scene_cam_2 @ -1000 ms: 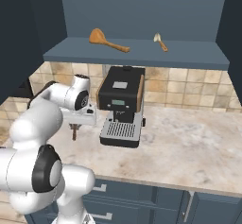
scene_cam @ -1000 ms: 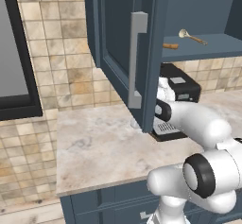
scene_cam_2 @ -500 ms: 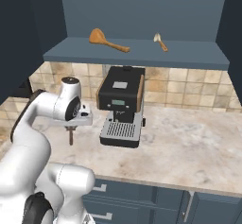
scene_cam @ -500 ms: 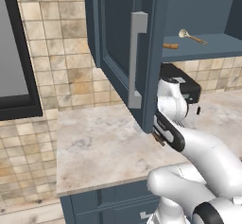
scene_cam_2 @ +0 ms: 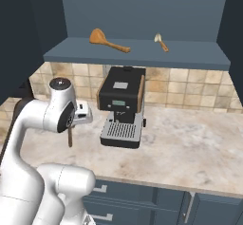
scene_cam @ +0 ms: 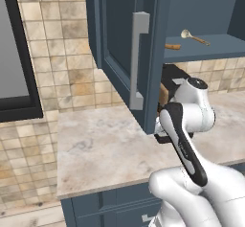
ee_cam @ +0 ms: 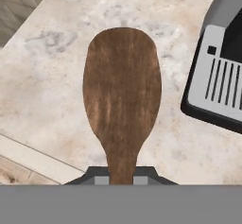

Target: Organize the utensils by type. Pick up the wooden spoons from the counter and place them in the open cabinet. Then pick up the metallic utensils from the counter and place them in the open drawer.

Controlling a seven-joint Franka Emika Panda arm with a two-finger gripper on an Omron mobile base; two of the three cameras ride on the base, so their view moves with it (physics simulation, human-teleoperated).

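Pincer [scene_cam_2: 70, 141], in the right base view, was clamped on the dark reddish-brown spoon [scene_cam_2: 70, 137], which hung head-down below it above the counter [scene_cam_2: 190, 148], with the coffee machine [scene_cam_2: 122, 106] just beside it; the orange wooden spoon [scene_cam_2: 108, 40] and cream-bowled spoon [scene_cam_2: 160, 41] lay well above in the open cabinet [scene_cam_2: 137, 57]. From the hand view, the spoon's broad head [ee_cam: 122, 95] extended straight ahead of the closed tips. Judged: wooden spoons not done, metallic step still to come, and the next move calls for carrying to the open cabinet; the arm stood folded, wrist pointing down.

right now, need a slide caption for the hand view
Gripper shut on a dark brown spoon, held above the marble counter beside the coffee machine.
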